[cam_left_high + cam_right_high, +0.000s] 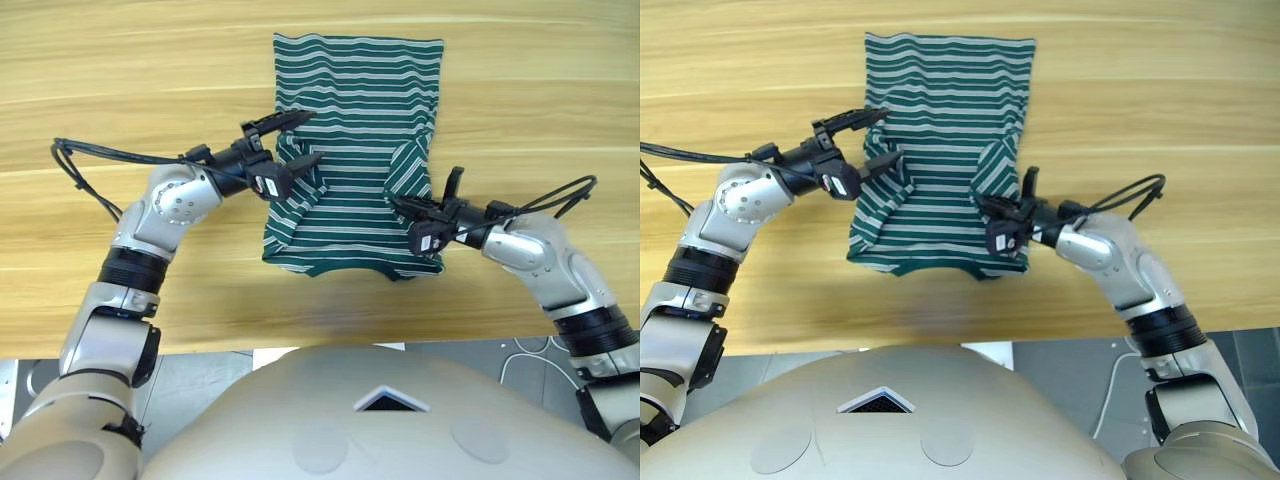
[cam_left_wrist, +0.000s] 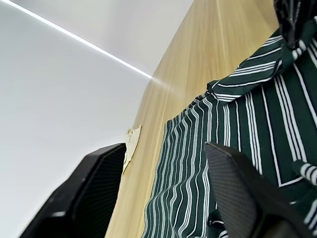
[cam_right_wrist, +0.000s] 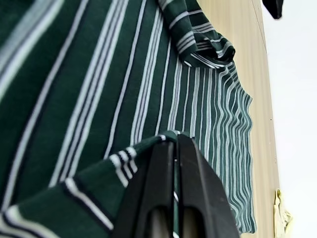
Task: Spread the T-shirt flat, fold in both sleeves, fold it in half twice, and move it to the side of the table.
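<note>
The green-and-white striped T-shirt (image 1: 360, 100) lies on the wooden table (image 1: 120, 80), straight ahead at about 12 o'clock from the robot, with its hem at the shirt's 12 o'clock end and the neckline at 6 o'clock, nearest the robot. Both sleeves are turned inward over the body: the left sleeve (image 1: 296, 178) sits bunched along the 9 o'clock edge, and the right sleeve (image 1: 410, 165) lies folded in around 3 to 4 o'clock, so the outline is roughly a tall rectangle (the lower part is more rumpled than the smooth upper part). The left gripper (image 1: 298, 140) is at the shirt's 9 o'clock edge, just over the folded left sleeve, with its two fingers spread wide apart and no cloth between them; the left wrist view shows striped fabric and bare wood in the gap. The right gripper (image 1: 400, 205) is at about 4 o'clock on the shirt, its fingers pressed together and pinching a ridge of striped fabric at the lower edge of the right sleeve, as the right wrist view shows.
</note>
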